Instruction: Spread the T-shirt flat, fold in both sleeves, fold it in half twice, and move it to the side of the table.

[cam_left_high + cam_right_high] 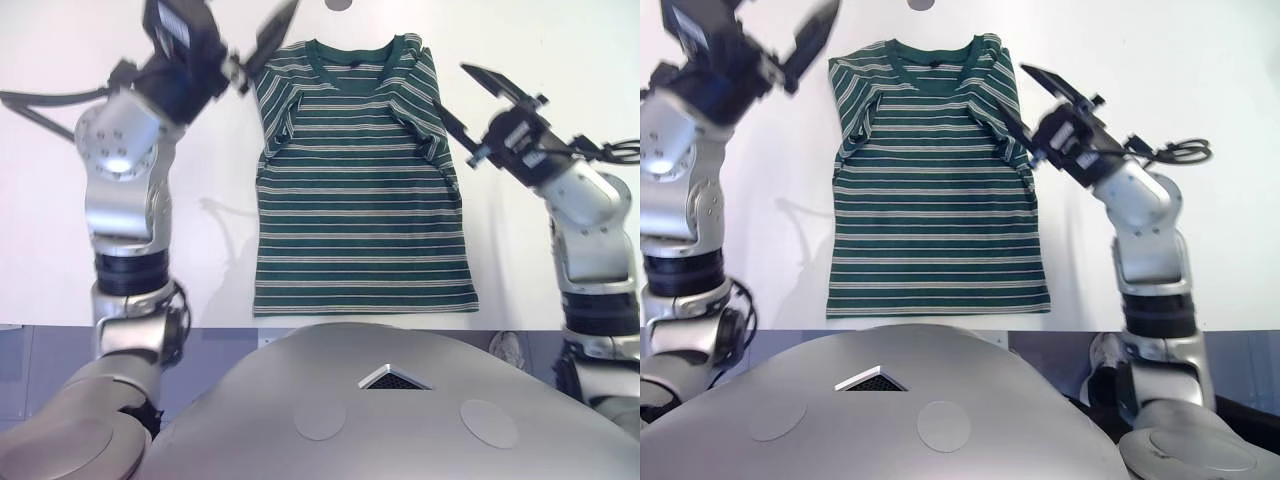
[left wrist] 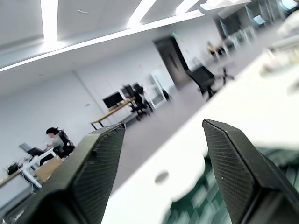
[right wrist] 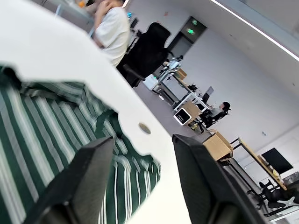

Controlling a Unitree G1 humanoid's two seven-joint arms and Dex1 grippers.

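Note:
A dark green T-shirt with white stripes lies flat on the white table, collar toward the far edge. Both sleeves are folded in over the chest. My left gripper hangs open above the shirt's left shoulder, nothing between its fingers. My right gripper stands open just above the folded right sleeve, also holding nothing. In the right wrist view the striped shirt lies below the spread fingers.
A round cable hole sits in the table at the far edge behind the collar. A black cable loops off my right wrist. Bare table lies on both sides of the shirt. The table's front edge runs just below the hem.

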